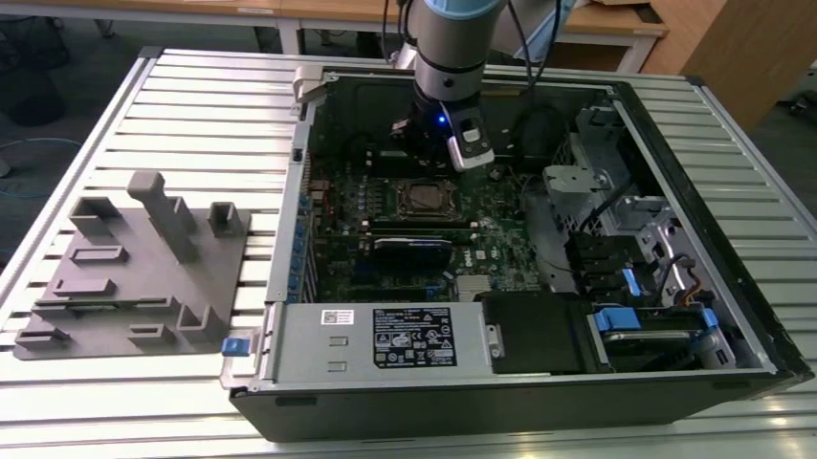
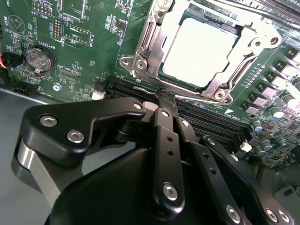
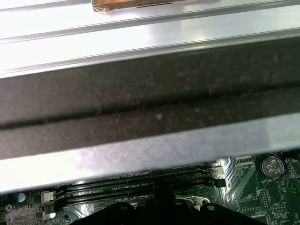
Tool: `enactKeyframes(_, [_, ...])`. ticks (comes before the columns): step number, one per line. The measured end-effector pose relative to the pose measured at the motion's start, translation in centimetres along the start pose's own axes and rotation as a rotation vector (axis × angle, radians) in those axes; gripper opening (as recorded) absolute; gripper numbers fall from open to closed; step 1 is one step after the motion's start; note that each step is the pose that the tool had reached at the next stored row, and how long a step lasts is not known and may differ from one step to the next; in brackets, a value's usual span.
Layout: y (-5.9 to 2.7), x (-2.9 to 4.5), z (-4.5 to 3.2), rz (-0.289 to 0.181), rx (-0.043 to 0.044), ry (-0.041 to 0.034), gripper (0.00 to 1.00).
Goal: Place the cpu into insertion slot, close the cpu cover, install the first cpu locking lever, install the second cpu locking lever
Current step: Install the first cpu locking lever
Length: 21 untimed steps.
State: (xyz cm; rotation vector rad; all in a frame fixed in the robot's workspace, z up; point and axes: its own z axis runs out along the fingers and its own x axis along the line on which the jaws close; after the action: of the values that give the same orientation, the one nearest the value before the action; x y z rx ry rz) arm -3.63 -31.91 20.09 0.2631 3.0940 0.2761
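Cpu [image 2: 199,47]: dull silver square, seated in insertion slot [image 1: 419,198], on green motherboard [image 2: 89,28]
Cpu cover [image 2: 213,86]: silvery frame, lying flat over the chip's edges
Gripper [image 2: 165,98]: black, jaws drawn together at the tips, holding nothing that shows; tips just beside the cover's edge, over black memory slots [image 2: 206,117]; in the exterior view at twelve o'clock of the slot
Grey fixture block [image 1: 128,268]: nine o'clock of the open computer case [image 1: 511,416]
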Motion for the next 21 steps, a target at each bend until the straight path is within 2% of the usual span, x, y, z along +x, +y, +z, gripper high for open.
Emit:
enactKeyframes(10, [-0.01,0.01,0.01,0.000,-0.0038,-0.0047,0.11])
enactKeyframes(14, [-0.04,0.03,0.04,-0.002,-0.0054,-0.0139,0.11])
enactKeyframes(21, [-0.09,0.29,0.03,-0.004,-0.0087,-0.0213,0.11])
